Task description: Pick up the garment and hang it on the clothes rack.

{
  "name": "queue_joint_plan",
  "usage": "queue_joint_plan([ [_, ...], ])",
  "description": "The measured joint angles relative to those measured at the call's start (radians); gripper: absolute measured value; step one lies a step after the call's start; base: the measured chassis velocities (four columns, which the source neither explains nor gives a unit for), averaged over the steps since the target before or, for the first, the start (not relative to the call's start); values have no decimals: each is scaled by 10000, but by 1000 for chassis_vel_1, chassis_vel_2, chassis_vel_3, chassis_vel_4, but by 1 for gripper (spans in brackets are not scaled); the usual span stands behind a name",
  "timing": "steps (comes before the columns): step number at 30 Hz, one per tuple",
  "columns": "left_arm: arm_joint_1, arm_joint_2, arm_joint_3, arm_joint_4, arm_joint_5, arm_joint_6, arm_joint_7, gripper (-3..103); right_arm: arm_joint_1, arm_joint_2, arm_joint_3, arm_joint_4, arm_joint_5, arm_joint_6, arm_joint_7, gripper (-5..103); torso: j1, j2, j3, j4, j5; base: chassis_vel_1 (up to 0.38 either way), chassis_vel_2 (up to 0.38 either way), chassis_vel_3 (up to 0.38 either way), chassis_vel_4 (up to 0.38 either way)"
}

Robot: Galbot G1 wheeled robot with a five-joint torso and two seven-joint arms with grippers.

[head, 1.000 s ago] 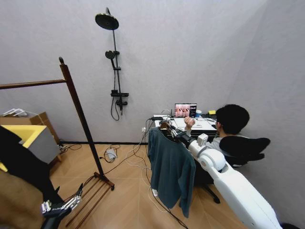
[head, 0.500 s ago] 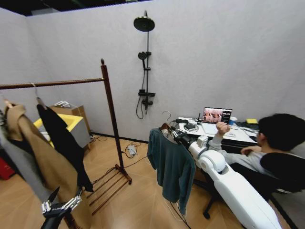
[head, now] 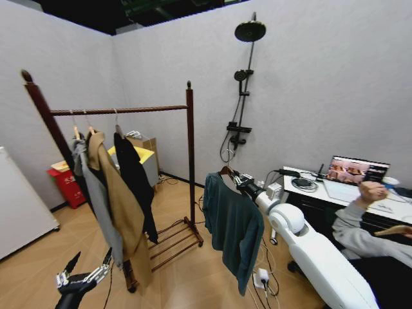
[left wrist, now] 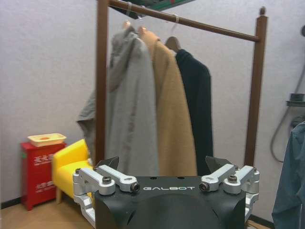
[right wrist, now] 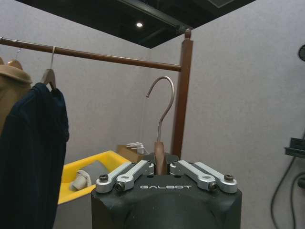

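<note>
The right gripper point(right wrist: 161, 168) was clamped on the neck of the wooden hanger point(head: 226, 172), its fingers point(right wrist: 127, 173) drawn in against the wood from both sides, with the metal hook point(right wrist: 162, 106) rising upright above them. In the head view this gripper point(head: 241, 181) was held forward on a raised, nearly straight right arm, and the teal-blue garment point(head: 233, 226) hung straight down from the hanger, clear of the floor. The clothes rack point(head: 190, 161) stood ahead and to the robot's left of the held garment, near but not touching it. Its top bar point(head: 122, 110) ran horizontally between the two knobbed posts, and it lay above the level of the hook and off to the left. The nearer post point(right wrist: 181, 100) stood just behind the hook in the right wrist view. A grey hooded top point(left wrist: 128, 109), a tan long coat point(head: 119, 203) and a black coat point(head: 136, 180) occupied the left part of the bar, leaving a bare stretch between the black coat and the right-hand post. As a judgement, the coming move required the hook to be raised above the bar and carried leftward over that bare stretch. The left gripper point(left wrist: 165, 175) was released, fingers spread, and parked low on the robot's left point(head: 82, 279), holding nothing.
</note>
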State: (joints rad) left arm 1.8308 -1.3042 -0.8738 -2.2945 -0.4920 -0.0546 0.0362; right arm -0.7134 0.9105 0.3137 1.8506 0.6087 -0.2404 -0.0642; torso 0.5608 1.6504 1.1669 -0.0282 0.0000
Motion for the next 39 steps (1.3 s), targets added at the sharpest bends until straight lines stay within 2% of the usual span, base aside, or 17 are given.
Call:
queue_joint_plan([
  [11, 0, 0, 0, 0, 0, 0, 0, 100, 77, 295, 3, -204, -291, 69, -49, 9, 0, 0, 0, 7, 0, 125, 122, 120, 123],
  [21, 0, 0, 0, 0, 0, 0, 0, 100, -16, 404, 9, -292, -496, 190, -120, 9, -1, 1, 0, -4, 1, 21, 26, 26, 16],
  [29, 0, 0, 0, 0, 0, 0, 0, 100, -105, 357, 60, -166, -496, 211, -169, 9, -2, 2, -1, -1, 0, -96, 89, 104, -76],
  [39, 0, 0, 0, 0, 0, 0, 1, 100, -251, 312, 72, 126, -489, 190, -80, 9, 4, -1, 1, 3, 2, -219, 218, 240, -237],
])
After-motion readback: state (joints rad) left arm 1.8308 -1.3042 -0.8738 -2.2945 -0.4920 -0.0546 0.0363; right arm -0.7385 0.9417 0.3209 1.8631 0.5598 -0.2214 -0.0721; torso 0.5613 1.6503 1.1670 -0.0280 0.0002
